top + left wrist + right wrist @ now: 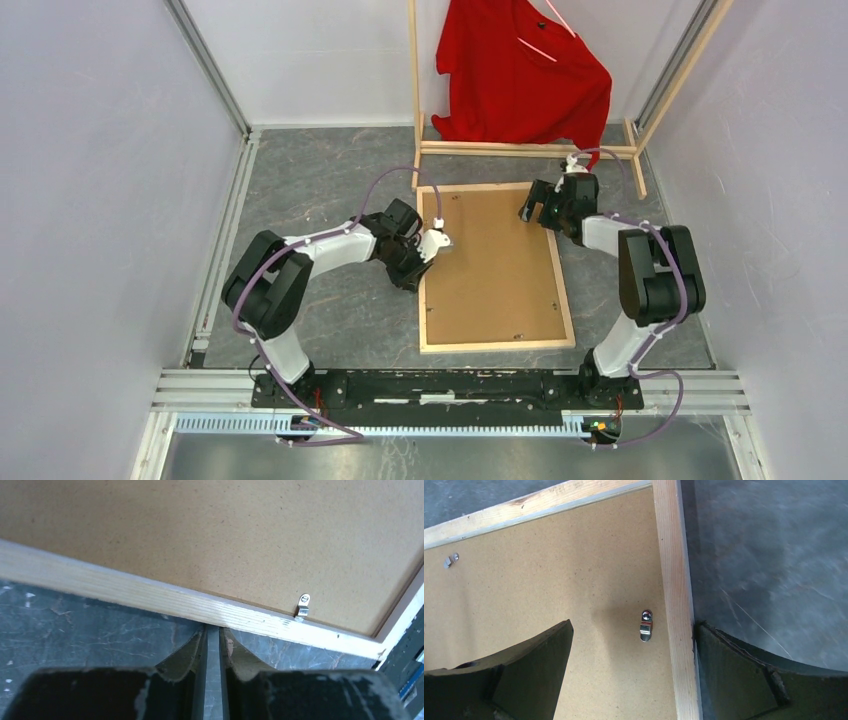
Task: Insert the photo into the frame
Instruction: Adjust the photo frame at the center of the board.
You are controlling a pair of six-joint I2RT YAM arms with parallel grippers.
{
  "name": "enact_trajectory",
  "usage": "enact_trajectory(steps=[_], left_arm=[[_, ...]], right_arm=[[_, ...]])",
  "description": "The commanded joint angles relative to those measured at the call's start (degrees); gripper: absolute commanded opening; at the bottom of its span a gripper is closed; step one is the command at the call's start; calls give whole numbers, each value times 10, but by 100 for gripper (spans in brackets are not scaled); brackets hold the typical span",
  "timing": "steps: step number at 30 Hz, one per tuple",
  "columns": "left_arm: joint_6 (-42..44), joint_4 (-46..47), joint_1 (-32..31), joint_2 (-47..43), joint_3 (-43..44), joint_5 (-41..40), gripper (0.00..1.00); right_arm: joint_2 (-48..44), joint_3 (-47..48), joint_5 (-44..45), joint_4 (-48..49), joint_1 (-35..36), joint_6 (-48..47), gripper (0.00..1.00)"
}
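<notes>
Grey, marbled bench [330, 180] carries the frame [497, 345], which lies flat in the middle with its bare-wood back side up. A brown backing board [495, 260] fills the opening inside the rails.

On the left, the left tool [432, 246] sits low at the frame's left rail, a little over halfway down from the far corner. In the left wrist view its fingers [185, 655] are drawn almost together, with only a narrow slit between them, and their tips meet the outer edge of the pale wooden rail. Whether they pinch anything there I cannot tell. Just past that rail, a small metal turn clip [303, 605] rests on the board near the corner.

On the right, the right tool [540, 210] hovers over the frame near its far right corner, spread wide and gripping nothing. In the right wrist view it straddles the right rail: one finger [524, 670] hangs over the backing board, and the other finger [734, 670] is outside the frame above the bench, its tip right against the rail's outer edge. Between them, beside the rail, another turn clip [646, 625] lies on the board.

Behind the frame, at the back right, stands a wooden clothes rack [520, 150] with a red shirt [520, 80].
</notes>
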Motion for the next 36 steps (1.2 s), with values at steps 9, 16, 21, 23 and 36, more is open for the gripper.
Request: enact_trajectory(steps=[9, 16, 21, 23, 36], left_arm=[[58, -63, -42, -30, -2, 43, 24], [33, -55, -78, -10, 25, 50, 26], [21, -63, -79, 11, 60, 55, 29], [32, -76, -78, 7, 63, 51, 38], [128, -232, 88, -87, 161, 93, 68]], right_arm=[[20, 39, -44, -24, 127, 31, 98], [62, 69, -106, 11, 158, 31, 98], [152, 189, -143, -20, 232, 19, 98], [179, 231, -159, -28, 258, 21, 98], [88, 297, -60, -145, 251, -53, 98]])
